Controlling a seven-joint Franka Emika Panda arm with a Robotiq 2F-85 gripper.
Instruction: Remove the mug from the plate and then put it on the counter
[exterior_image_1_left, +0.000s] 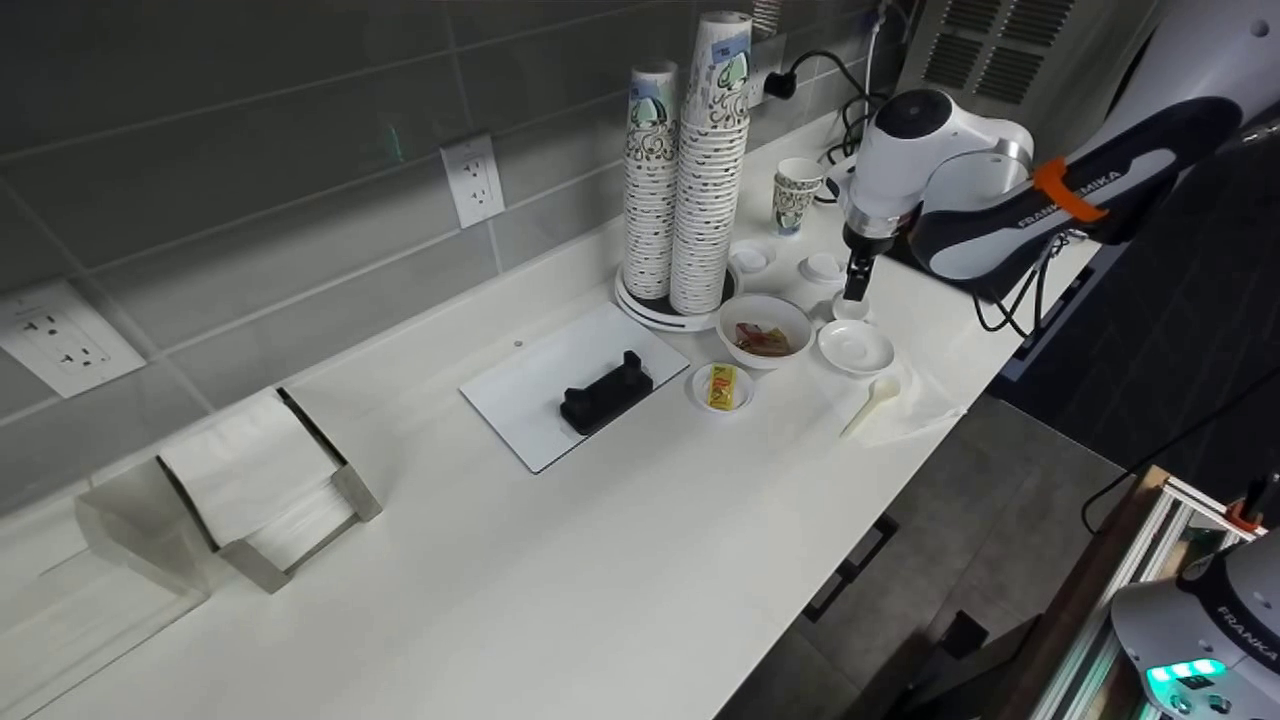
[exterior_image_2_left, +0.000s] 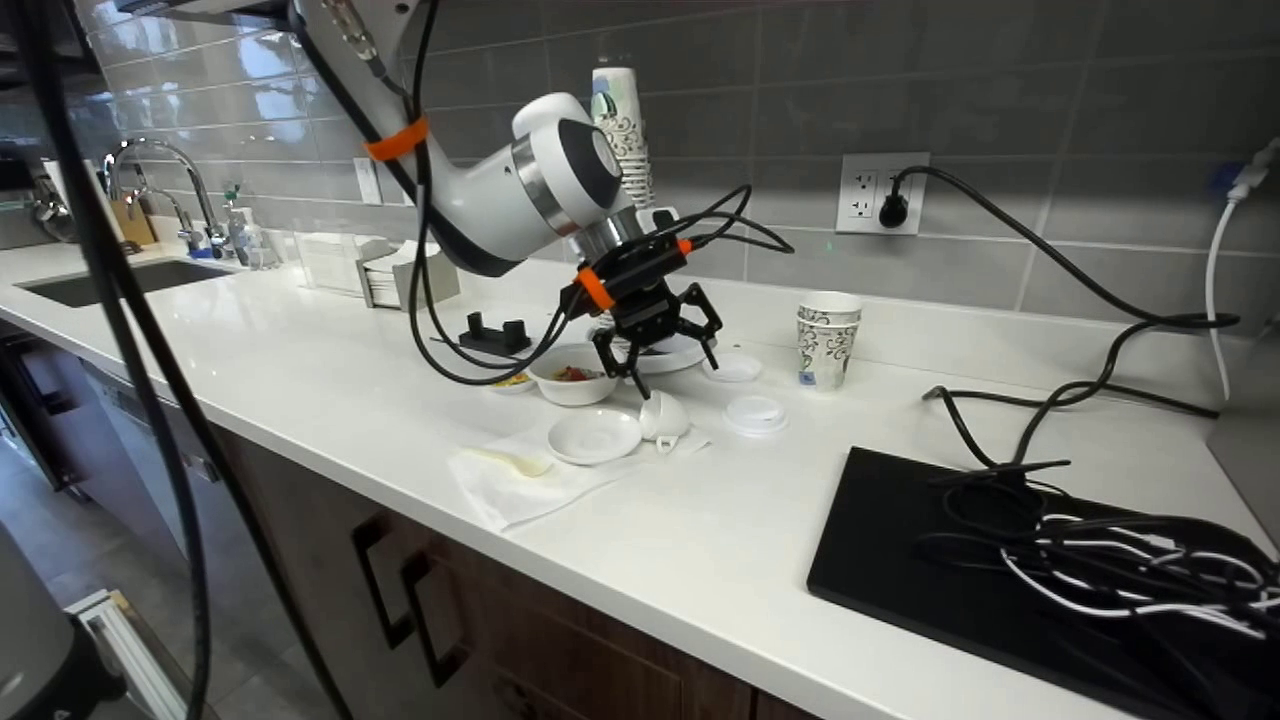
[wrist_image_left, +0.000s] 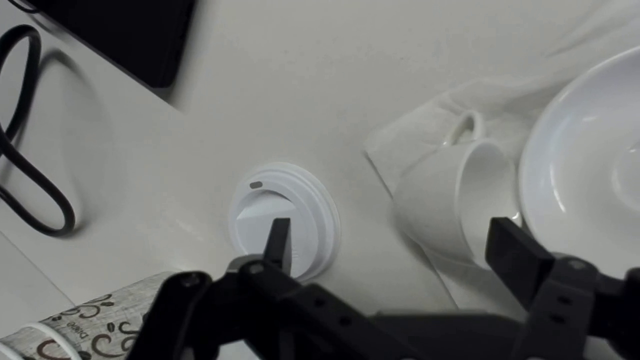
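The small white mug (wrist_image_left: 435, 200) lies tipped on its side on the edge of a napkin in the wrist view, its mouth facing the white saucer plate (wrist_image_left: 590, 165). It also shows beside the plate (exterior_image_2_left: 594, 437) in an exterior view, as a tilted mug (exterior_image_2_left: 664, 416) with its handle outward. Whether the rim touches the plate I cannot tell. My gripper (wrist_image_left: 392, 235) is open and empty. One fingertip is over the mug's mouth, the other over a white lid. In an exterior view the gripper (exterior_image_2_left: 680, 382) hangs just above the mug. The white counter (exterior_image_1_left: 560, 590) lies under everything.
A white lid (wrist_image_left: 280, 175) lies beside the mug. A bowl (exterior_image_1_left: 735, 340), tall cup stacks (exterior_image_1_left: 710, 230), patterned cups (exterior_image_2_left: 828, 345) and a small dish (exterior_image_1_left: 703, 388) stand close by. A spoon (exterior_image_1_left: 872, 400) lies on the napkin. A black board (exterior_image_2_left: 900, 540) holds cables.
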